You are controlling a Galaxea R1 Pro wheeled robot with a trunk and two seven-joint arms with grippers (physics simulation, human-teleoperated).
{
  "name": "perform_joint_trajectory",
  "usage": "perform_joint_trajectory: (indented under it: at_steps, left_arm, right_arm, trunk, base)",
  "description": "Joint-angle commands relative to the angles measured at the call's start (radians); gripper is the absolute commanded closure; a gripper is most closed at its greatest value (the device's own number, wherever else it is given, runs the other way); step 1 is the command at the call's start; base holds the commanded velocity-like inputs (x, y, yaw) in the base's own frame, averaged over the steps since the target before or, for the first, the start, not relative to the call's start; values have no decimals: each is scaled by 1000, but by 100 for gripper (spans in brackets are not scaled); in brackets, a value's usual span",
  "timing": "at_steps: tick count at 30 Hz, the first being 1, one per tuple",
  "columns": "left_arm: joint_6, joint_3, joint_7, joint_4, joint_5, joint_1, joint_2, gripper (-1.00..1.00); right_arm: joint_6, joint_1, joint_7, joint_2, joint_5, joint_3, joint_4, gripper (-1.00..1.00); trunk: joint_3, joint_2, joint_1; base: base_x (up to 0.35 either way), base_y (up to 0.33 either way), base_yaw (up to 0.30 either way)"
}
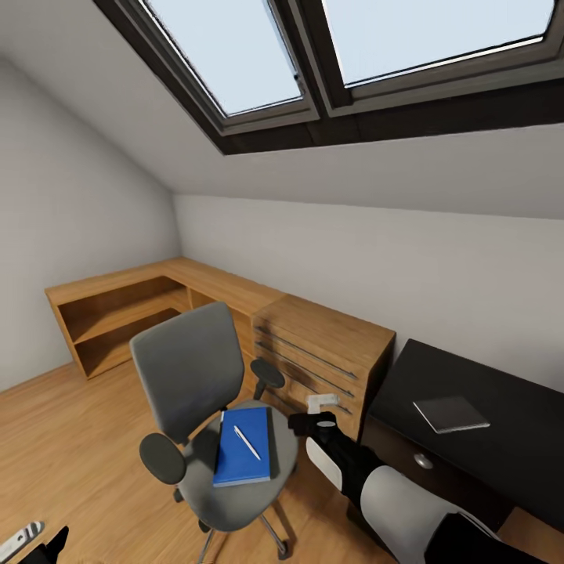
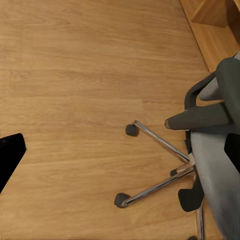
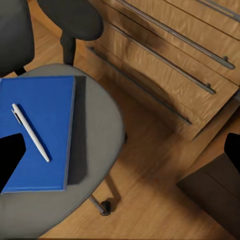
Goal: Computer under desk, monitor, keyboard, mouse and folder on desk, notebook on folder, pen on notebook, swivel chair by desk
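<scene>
A grey swivel chair (image 1: 188,368) stands on the wooden floor, apart from the black desk (image 1: 509,446) at the right. On its seat (image 3: 97,135) lies a flat blue cover (image 1: 235,462), folder or notebook, I cannot tell which. A white pen (image 1: 247,442) rests on that blue cover (image 3: 47,95). A thin grey flat item (image 1: 451,413) lies on the desk. My right gripper (image 1: 317,413) hovers open just right of the seat, between chair and dresser; its fingers stand wide apart (image 3: 120,155). My left gripper (image 2: 120,152) is open, high over the floor left of the chair.
A wooden dresser (image 1: 329,345) with long bar handles stands between chair and desk, close behind my right gripper. A low wooden shelf unit (image 1: 125,313) runs along the left wall into the corner. Sloped ceiling with skylights overhead. Bare floor lies left of the chair.
</scene>
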Motion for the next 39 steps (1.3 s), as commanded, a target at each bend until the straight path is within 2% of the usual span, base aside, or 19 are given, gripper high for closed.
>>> perform_joint_trajectory:
  at_steps: [1, 9, 22, 28, 34, 36, 37, 39]
  left_arm:
    - [7, 2, -3, -2, 9, 0, 0, -100]
    - [-14, 1, -4, -1, 9, 0, 0, -100]
    - [-25, 0, -4, -1, 7, 0, -15, -100]
    - [-26, -49, -2, 0, 7, 0, -15, -100]
    - [-26, -67, -1, 14, 5, 0, -14, -100]
    - [-26, -77, 0, 18, -8, 0, -14, -100]
    - [-26, -83, 0, 21, -32, 0, -14, -100]
    - [-26, -87, 0, 22, -58, 0, -14, -100]
  right_arm:
    - [5, -1, -6, 0, -3, 7, 0, -100]
    - [5, -1, -2, 0, 1, 8, 1, -100]
    - [5, 0, 8, 0, 5, 11, 2, -100]
    - [5, 1, 11, 0, 6, 11, 2, -100]
    - [5, 1, 34, 0, 6, 13, 4, -100]
    - [5, 1, 42, 0, 6, 20, 4, -100]
    - [5, 1, 53, 0, 6, 31, 4, -100]
    - [4, 1, 70, 0, 7, 42, 5, -100]
  trunk:
    - [-2, -1, 0]
    - [-10, -1, 0]
    - [-24, -1, 0]
    - [-30, -1, 0]
    - [-36, -1, 0]
    - [-38, -1, 0]
    - [-39, -1, 0]
    - [-41, -1, 0]
  base:
    - [0, 0, 158]
    - [0, 0, 191]
    - [0, 0, 214]
    - [0, 0, 215]
    - [0, 0, 215]
    - [0, 0, 215]
    - [0, 0, 215]
    - [0, 0, 215]
